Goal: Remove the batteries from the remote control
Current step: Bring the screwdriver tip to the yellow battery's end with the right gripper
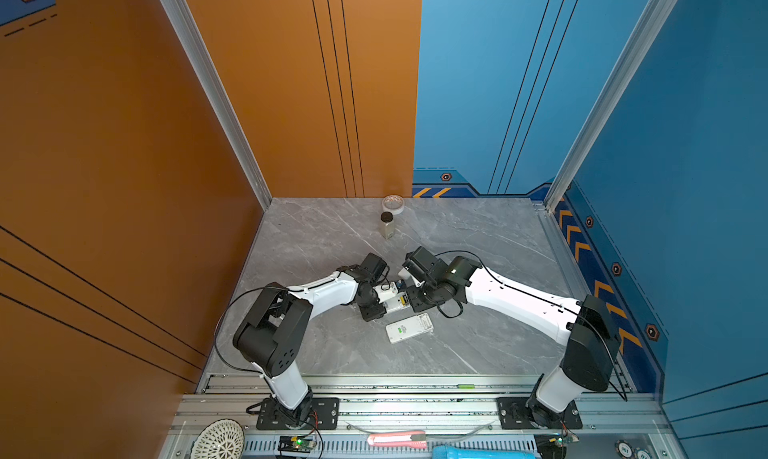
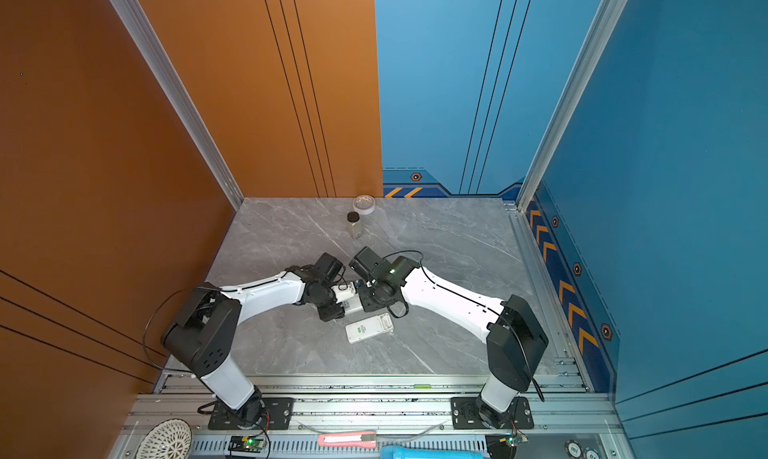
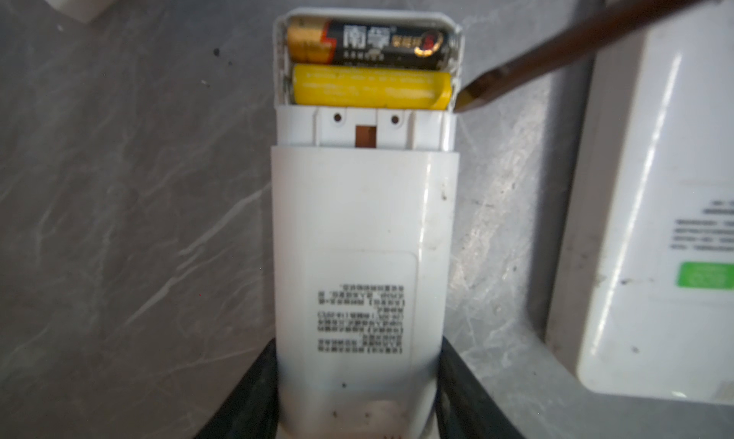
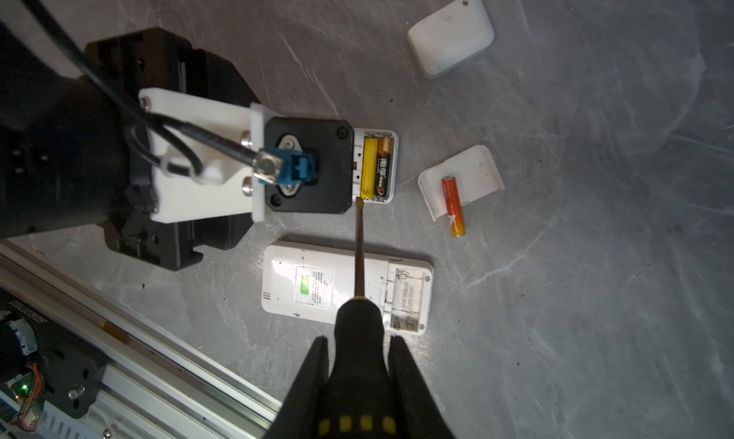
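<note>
The grey surface [image 1: 478,249] fills the lower middle of both top views, and the two arms meet at its centre. The left pincer [image 3: 359,343] is partly closed on the sides of the white remote [image 3: 363,218]. It probably pins the remote flat, bay side up, so it cannot slide under a prying push. The right pincer [image 4: 357,343] is closed nearly all the way on the black-and-yellow handle of a screwdriver [image 4: 358,258]. The tip rests at the bay's edge, just beside one end of the yellow battery [image 3: 371,86], well placed to lever it out.

A second remote [image 1: 409,328] lies just below the held one in a top view, with its bay bare. Two loose covers lie apart on the surface. One [image 4: 451,33] lies alone, and the other [image 4: 476,171] has an orange battery [image 4: 452,202] partly across it.

Two batteries sit side by side in the open bay at the remote's free end. The yellow one is matte with faint print. The black battery [image 3: 373,45] is glossy, with a gold end and white characters.
</note>
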Controlling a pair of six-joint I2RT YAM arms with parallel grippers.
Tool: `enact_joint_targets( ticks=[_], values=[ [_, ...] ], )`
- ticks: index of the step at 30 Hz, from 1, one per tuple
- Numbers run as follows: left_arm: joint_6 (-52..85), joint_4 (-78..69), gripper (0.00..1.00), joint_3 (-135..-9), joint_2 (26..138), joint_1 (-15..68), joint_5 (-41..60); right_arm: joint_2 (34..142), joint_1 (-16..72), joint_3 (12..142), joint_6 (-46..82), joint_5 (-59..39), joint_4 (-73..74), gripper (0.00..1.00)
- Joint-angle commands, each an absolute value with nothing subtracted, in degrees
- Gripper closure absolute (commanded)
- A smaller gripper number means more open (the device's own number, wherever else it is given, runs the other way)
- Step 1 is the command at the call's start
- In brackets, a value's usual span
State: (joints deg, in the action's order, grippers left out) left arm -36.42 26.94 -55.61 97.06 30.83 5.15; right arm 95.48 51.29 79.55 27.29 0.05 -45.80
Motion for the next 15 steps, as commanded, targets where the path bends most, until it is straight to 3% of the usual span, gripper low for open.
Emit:
enact_joint_targets(
  ticks=[1,15],
  values=[
    [-36.2,28.7,0.64,-54.9,95.8,31.4,4.4,95.7,50.8,79.0,27.8,-0.1,-45.3,1.0],
    [-36.3,28.7,0.65,-54.9,95.8,31.3,4.1,97.3,50.4,79.0,27.0,-0.9,-45.2,1.0]
  ],
)
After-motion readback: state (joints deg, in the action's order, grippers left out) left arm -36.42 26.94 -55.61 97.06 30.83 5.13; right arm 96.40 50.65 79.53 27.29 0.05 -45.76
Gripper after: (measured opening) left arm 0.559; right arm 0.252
